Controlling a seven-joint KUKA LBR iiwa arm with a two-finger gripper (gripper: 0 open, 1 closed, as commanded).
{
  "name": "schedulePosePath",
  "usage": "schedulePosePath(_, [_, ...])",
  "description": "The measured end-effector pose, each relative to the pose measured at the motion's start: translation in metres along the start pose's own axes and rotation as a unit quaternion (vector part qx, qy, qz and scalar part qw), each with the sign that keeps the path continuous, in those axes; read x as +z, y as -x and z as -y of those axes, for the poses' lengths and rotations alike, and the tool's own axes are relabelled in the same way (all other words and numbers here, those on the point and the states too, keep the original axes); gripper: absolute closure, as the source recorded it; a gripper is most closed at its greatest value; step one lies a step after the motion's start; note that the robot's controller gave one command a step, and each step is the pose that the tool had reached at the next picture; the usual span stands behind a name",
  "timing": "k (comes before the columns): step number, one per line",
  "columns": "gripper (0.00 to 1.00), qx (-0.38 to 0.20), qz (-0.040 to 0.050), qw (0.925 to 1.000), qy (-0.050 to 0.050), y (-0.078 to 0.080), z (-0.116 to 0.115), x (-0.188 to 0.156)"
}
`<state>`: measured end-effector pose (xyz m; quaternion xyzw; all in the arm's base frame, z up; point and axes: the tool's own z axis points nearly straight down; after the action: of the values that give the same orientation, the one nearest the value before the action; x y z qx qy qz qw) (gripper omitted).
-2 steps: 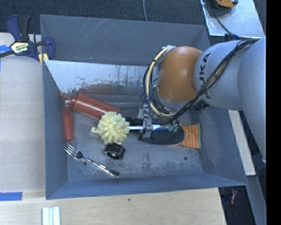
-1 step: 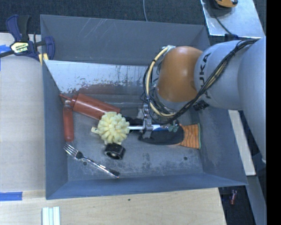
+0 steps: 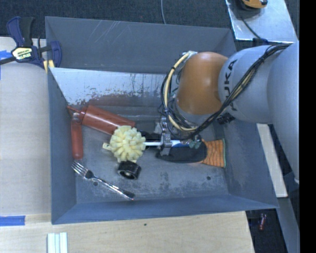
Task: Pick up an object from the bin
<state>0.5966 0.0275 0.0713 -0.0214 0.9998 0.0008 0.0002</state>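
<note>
Inside the grey metal bin [image 3: 60, 141] we see, from the left, a short reddish-brown cylinder [image 3: 76, 138] lying along the wall. Its upper end meets a longer reddish-brown cylinder [image 3: 102, 120] that slants toward the middle. A silver metal fork [image 3: 101, 182] lies near the front wall. At centre sits a pale yellow knobbly lump [image 3: 127, 144], with a small black round part [image 3: 129, 169] just in front of it. The gripper [image 3: 166, 141] is low over the floor, just right of the pale yellow knobbly lump and over the left end of a dark oval object [image 3: 188, 153]. That object is largely hidden, and we cannot make out what it is. An orange ridged piece [image 3: 216, 153] pokes out beside it. We cannot tell whether the gripper is open or closed, nor whether it holds anything. The grey arm [image 3: 258, 83], its wrist under an orange dome cover [image 3: 200, 83] ringed with cables, reaches in from the right and bends down.
</note>
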Motion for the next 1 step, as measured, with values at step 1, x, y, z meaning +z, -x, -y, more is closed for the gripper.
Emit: schedulePosePath(1, [1.0, 0.0, 0.0, 1.0, 0.0, 0.0, 0.0, 0.0])
